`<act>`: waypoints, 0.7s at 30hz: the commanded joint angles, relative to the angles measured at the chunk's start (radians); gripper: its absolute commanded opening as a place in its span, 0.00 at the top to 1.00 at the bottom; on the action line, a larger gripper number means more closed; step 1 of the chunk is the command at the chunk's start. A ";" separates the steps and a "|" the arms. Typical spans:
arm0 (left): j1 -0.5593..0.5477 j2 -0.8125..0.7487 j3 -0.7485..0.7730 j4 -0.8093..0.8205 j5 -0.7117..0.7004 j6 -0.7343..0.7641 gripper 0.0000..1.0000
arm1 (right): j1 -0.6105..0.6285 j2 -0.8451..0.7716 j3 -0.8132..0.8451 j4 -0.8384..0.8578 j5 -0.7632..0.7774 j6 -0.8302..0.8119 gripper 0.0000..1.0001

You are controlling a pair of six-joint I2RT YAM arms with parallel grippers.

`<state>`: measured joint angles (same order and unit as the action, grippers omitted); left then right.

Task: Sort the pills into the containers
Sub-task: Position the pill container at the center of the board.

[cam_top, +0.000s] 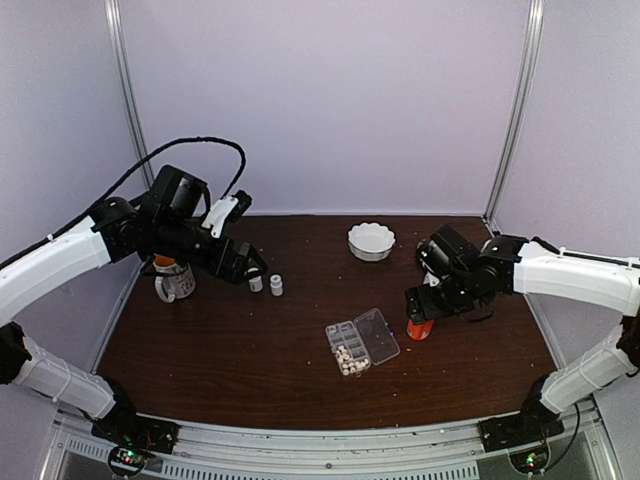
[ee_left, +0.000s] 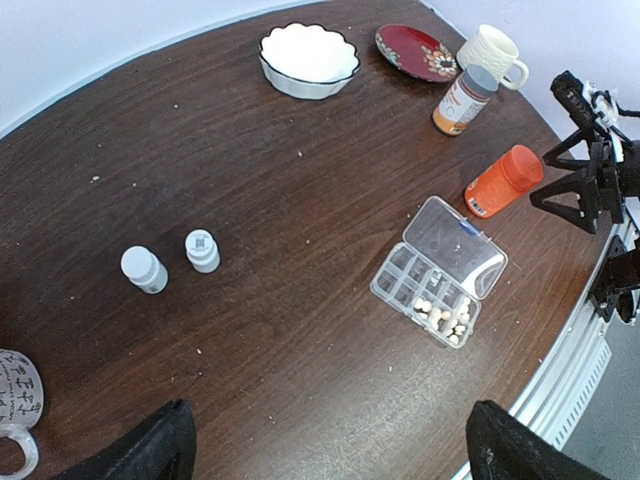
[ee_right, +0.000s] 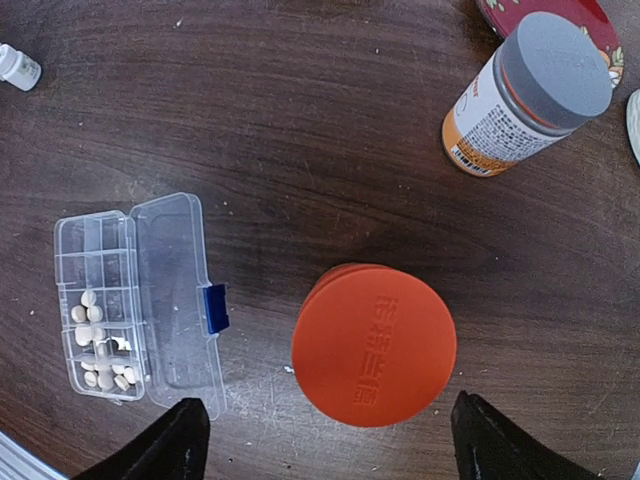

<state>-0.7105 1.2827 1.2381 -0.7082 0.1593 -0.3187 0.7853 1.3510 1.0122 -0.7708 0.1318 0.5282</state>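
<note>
left end effector [ee_left: 328, 420] spread, right end effector [ee_right: 328, 405] spread above orange cap [ee_right: 374, 345], embossing unreadable.

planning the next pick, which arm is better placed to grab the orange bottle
Right. The right gripper, open, hangs directly over the orange bottle beside the pill box. The left gripper, also open, is far off by the mug.
</note>
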 commanded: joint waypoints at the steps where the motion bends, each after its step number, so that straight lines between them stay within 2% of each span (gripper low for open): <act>1: -0.003 -0.031 0.009 0.014 -0.009 0.021 0.02 | -0.010 0.035 -0.003 0.011 -0.003 -0.007 0.15; 5: -0.003 -0.034 0.012 0.009 -0.011 0.020 0.02 | -0.027 0.060 0.011 0.026 0.003 -0.013 0.25; 15: -0.003 -0.046 0.007 0.000 -0.031 0.026 0.02 | -0.045 0.122 0.039 0.021 0.029 -0.038 0.26; 18: -0.003 -0.041 0.007 0.000 -0.031 0.029 0.02 | -0.052 0.125 0.040 0.038 0.031 -0.040 0.35; 21: -0.002 -0.038 0.010 -0.002 -0.036 0.033 0.02 | -0.057 0.138 0.051 0.037 0.044 -0.045 0.35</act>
<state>-0.7105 1.2549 1.2381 -0.7238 0.1341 -0.3054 0.7406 1.4742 1.0275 -0.7444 0.1360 0.4946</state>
